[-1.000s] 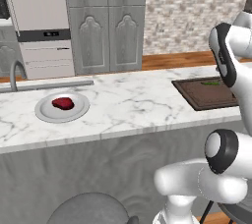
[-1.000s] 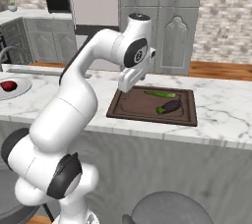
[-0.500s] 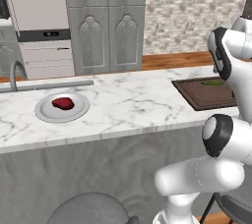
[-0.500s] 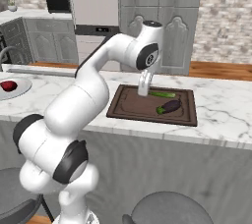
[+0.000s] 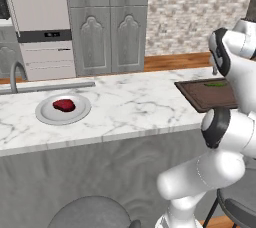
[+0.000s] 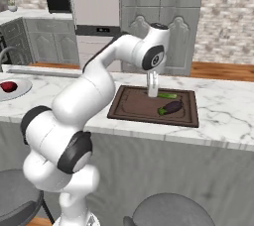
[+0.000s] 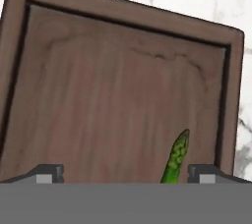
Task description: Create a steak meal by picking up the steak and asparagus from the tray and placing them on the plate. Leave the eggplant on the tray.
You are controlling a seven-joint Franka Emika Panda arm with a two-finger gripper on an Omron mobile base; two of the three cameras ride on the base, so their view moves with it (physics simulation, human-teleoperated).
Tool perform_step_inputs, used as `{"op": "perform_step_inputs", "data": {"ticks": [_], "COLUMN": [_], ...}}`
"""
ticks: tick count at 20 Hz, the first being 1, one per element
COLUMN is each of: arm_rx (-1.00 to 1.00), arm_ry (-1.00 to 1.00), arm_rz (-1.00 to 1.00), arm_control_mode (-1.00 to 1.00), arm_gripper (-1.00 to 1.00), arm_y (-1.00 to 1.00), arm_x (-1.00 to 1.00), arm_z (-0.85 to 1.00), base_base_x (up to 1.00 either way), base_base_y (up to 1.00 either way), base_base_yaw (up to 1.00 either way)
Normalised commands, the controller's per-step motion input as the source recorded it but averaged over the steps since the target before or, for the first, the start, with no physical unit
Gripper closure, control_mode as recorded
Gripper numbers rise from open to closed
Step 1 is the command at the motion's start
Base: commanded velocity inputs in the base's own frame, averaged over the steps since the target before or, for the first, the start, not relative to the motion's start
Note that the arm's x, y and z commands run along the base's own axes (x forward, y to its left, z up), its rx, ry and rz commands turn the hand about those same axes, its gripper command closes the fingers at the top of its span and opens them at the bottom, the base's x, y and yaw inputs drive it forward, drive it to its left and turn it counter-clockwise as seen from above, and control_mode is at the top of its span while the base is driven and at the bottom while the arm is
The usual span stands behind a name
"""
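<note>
1. Nearest to the cameras: round grey stool seats (image 6: pixel 168 212) below the counter front, cut off by the bottom edge in both base views.
2. On the marble counter (image 5: pixel 135 107): dark wooden tray (image 6: pixel 134 108) to the right, grey plate (image 5: pixel 50 114) well apart to the left, just in front of the sink faucet (image 5: pixel 15 74).
3. Steak (image 5: pixel 64 105) lay on the plate already; plate cut by the frame edge in the right base view.
4. Gripper (image 6: pixel 153 92) hung low over the tray's back part, jaws spread wide, nothing held between them; whether touching the board could not be told.
5. Asparagus (image 7: pixel 176 159) lay on the tray, tip showing between the finger tips (image 7: pixel 199 173) nearer the right one, lower stalk cut off in the hand view.
6. Eggplant (image 6: pixel 171 107) sat on the tray just in front of the asparagus.
7. Tray's right part hidden behind the white arm in the left base view.
8. Farthest: grey cabinets (image 5: pixel 107 22), an oven, a brick wall (image 5: pixel 200 7).
</note>
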Motion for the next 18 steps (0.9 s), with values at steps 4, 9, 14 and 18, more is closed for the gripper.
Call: {"op": "perform_step_inputs", "data": {"ticks": [4, 9, 14, 18], "arm_rx": [0.00, 0.00, 0.00, 0.00], "arm_ry": [0.02, 0.00, 0.00, 0.00], "arm_rz": [0.04, 0.01, 0.01, 0.02], "arm_control_mode": [-1.00, -1.00, -1.00, -1.00], "arm_gripper": [-1.00, -1.00, -1.00, -1.00], "arm_y": [-0.18, -0.22, -0.19, -0.18], "arm_x": [0.17, 0.22, 0.22, 0.19], "arm_z": [-0.17, -0.11, -0.15, -0.19], "base_base_x": [0.00, 0.00, 0.00, 0.00], "base_base_y": [0.00, 0.00, 0.00, 0.00], "base_base_yaw": [0.00, 0.00, 0.00, 0.00]}}
